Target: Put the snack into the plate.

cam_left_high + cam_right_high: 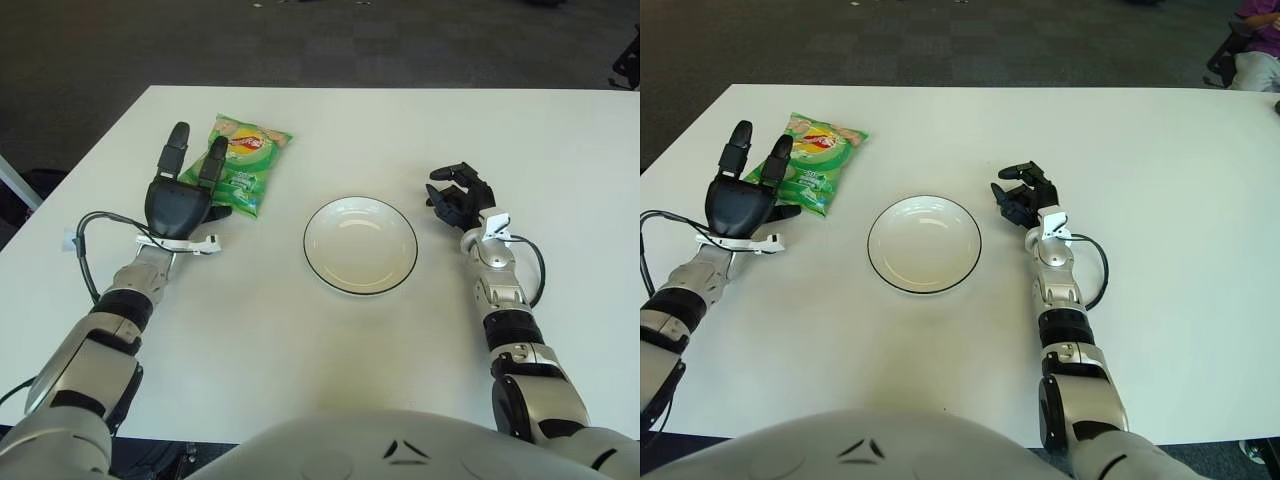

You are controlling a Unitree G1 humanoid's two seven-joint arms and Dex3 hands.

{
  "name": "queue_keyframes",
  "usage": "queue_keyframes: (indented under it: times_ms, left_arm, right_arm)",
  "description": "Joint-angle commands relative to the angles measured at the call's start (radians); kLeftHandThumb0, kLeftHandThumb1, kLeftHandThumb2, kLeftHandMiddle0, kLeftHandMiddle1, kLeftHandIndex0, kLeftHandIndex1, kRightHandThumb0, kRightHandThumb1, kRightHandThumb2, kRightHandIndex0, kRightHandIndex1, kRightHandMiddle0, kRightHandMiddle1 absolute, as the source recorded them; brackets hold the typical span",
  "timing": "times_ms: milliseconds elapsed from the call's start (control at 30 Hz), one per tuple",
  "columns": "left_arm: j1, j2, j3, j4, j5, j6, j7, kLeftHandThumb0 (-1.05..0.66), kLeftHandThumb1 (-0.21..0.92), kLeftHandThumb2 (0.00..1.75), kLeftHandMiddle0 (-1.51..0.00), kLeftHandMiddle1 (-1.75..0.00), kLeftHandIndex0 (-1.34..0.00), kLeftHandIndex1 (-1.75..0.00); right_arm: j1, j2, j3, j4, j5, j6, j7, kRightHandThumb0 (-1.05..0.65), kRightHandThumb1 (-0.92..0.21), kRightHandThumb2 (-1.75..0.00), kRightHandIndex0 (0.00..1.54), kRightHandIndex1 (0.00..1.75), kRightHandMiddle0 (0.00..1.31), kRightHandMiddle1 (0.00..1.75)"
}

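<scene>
**Desk:** Reaching toward what, exactly, and why from that side?

**Photographer:** Toward the snack [241, 163], a green crinkled foil bag with a red and yellow logo, lying flat near the far left part of the white table [560, 140]. The left hand [185, 190] sits at the bag's near-left edge, fingers stretched forward and spread, nothing gripped. One finger overlaps the bag's near edge; whether it presses on the foil, I cannot tell. That placement looks like a line-up for a pinch on the bag's side, since a flat pouch offers little else to hold.

**Desk:** And the destination?

**Photographer:** The plate [330, 275], round, shallow, glossy white with a thin dark rim, sits at the table's middle, just right of the bag and apart from it. It holds nothing.

**Desk:** The other arm?

**Photographer:** The right hand [457, 196] is parked beside the plate's right rim, fingers loosely curled and holding nothing, clear of the route from bag to plate.

**Desk:** Handling notes?

**Photographer:** Judging by the sheen, the foil is slippery and the pouch soft, so a grip could crumple it or slide off. The matte tabletop gives no ledge to scoop against.
</scene>
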Motion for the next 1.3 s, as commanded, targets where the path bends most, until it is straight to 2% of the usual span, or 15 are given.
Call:
queue_keyframes:
  times_ms: [0,200,467,600,767,933,1067,1133,1267]
  left_arm:
    - [-0.042,-0.009,-0.04,0.066,0.004,-0.01,0.054,-0.51,0.79,0.01,0.0,0.0,-0.09,-0.01]
    - [-0.066,-0.002,-0.092,0.09,-0.002,-0.037,0.063,-0.55,0.79,0.01,0.0,0.0,-0.08,-0.01]
    - [-0.081,0.033,-0.162,0.083,0.0,-0.097,-0.02,-0.56,0.78,0.0,0.0,0.0,-0.07,-0.01]
    - [-0.091,0.071,-0.188,0.058,-0.012,-0.168,-0.121,-0.54,0.78,0.0,0.0,0.0,-0.09,-0.01]
    - [-0.113,0.105,-0.188,0.039,-0.058,-0.269,-0.272,-0.5,0.77,0.0,-0.02,-0.01,-0.11,-0.02]
    - [-0.173,0.1,-0.206,0.104,-0.073,-0.315,-0.407,-0.4,0.75,0.0,-0.19,-0.04,-0.23,-0.06]
    - [-0.206,0.1,-0.205,0.145,-0.111,-0.39,-0.519,-0.37,0.75,0.0,-0.29,-0.04,-0.31,-0.07]
    - [-0.211,0.099,-0.2,0.151,-0.127,-0.411,-0.542,-0.31,0.77,0.01,-0.39,-0.03,-0.41,-0.08]
    - [-0.213,0.099,-0.197,0.154,-0.146,-0.42,-0.56,-0.23,0.8,0.01,-0.52,-0.03,-0.52,-0.07]
  right_arm:
    - [-0.007,-0.012,-0.006,0.01,0.009,-0.005,0.006,-0.01,-0.74,-0.48,0.66,1.39,0.51,1.22]
    - [-0.005,-0.013,-0.003,0.007,0.004,-0.003,0.009,-0.01,-0.75,-0.47,0.66,1.39,0.51,1.22]
    - [-0.002,-0.016,0.002,-0.002,-0.002,0.004,0.009,-0.01,-0.77,-0.44,0.65,1.39,0.5,1.22]
    - [0.0,-0.017,0.004,-0.008,-0.004,0.009,0.008,-0.01,-0.77,-0.44,0.65,1.39,0.49,1.22]
    - [0.0,-0.018,0.005,-0.008,-0.004,0.009,0.008,-0.01,-0.77,-0.44,0.65,1.39,0.49,1.23]
    - [0.003,-0.018,0.007,-0.012,-0.005,0.01,0.007,-0.01,-0.79,-0.41,0.65,1.38,0.49,1.22]
    - [0.006,-0.018,0.009,-0.016,-0.007,0.012,0.007,-0.01,-0.81,-0.37,0.65,1.37,0.49,1.22]
    - [0.007,-0.018,0.01,-0.018,-0.007,0.014,0.007,-0.01,-0.81,-0.36,0.65,1.36,0.49,1.22]
    - [0.011,-0.02,0.011,-0.026,-0.008,0.017,0.009,-0.01,-0.81,-0.36,0.65,1.36,0.49,1.22]
